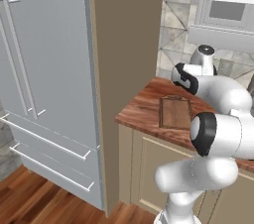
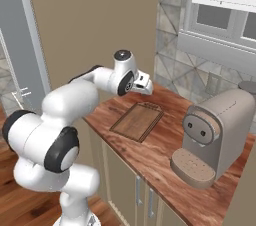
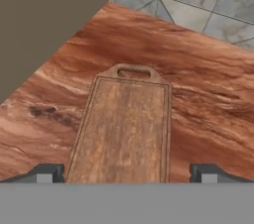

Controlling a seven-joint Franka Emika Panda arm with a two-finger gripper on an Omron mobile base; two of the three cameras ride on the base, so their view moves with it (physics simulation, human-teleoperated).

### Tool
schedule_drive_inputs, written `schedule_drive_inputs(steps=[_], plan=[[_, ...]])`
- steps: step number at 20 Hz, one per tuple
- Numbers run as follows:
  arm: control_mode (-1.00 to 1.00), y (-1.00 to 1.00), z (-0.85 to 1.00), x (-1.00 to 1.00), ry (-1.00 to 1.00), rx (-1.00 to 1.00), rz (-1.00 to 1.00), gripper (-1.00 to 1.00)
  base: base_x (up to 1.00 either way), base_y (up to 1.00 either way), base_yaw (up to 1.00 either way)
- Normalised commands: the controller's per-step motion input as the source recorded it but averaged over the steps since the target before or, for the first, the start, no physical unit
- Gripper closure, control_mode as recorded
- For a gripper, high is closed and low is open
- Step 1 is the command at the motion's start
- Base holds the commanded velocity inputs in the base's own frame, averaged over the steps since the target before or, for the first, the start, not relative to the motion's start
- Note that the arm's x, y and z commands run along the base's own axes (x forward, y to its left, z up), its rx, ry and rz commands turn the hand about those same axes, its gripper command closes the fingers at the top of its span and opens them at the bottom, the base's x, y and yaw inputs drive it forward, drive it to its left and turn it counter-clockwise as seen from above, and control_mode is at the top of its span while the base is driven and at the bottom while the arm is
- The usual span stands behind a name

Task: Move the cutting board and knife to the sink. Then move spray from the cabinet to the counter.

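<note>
The cutting board [image 3: 124, 129], a brown wooden board with a handle slot at its far end, lies flat on the reddish-brown counter [image 3: 198, 109]. My gripper [image 3: 126, 173] hovers over its near end, open, with one fingertip on each side of the board's width and nothing held. In the right base view the gripper [image 2: 145, 84] hangs above the cutting board [image 2: 137, 121]. The left base view shows the cutting board [image 1: 175, 112] near the counter's left corner. The knife, the sink and the spray are out of view.
A grey-brown coffee machine [image 2: 212, 135] stands on the counter right of the board. A tall brown panel [image 1: 124, 44] and a grey fridge [image 1: 44, 69] rise to the left. Tiled wall and a window [image 2: 225, 15] lie behind.
</note>
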Motion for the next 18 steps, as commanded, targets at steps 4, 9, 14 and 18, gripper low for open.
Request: schedule_drive_inputs(steps=[4, 9, 14, 18], plan=[[-1.0, -0.08, -0.08, 0.44, 0.0, 0.0, 0.02, -1.0, 0.0, 0.0, 0.0], [-1.0, -0.06, -0.14, 0.33, 0.0, 0.0, 0.01, -1.0, 0.0, 0.0, 0.0], [-1.0, -0.08, -0.26, 0.34, 0.05, 0.0, 0.01, -1.0, 0.0, 0.0, 0.0], [-1.0, -0.11, -0.13, 0.38, 0.02, 0.0, 0.02, -1.0, 0.0, 0.0, 0.0]])
